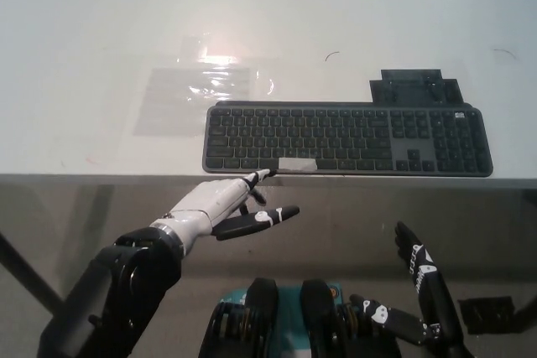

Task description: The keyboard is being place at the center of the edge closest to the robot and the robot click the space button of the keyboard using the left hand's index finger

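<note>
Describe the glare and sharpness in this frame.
Head view: a bright glare patch washes out the white table beyond the keyboard; key legends are too soft to read; the left hand and resting right hand show no motion blur.

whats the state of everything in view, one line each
keyboard: flat on the table, along its near edge
space bar: marked with a light patch, nothing on it
left hand: open, index finger pointing at the keyboard's front edge, off the keys
right hand: open, resting low, below the table edge

keyboard (346, 138) on table (101, 56), near edge | left hand (220, 207) before it
</note>
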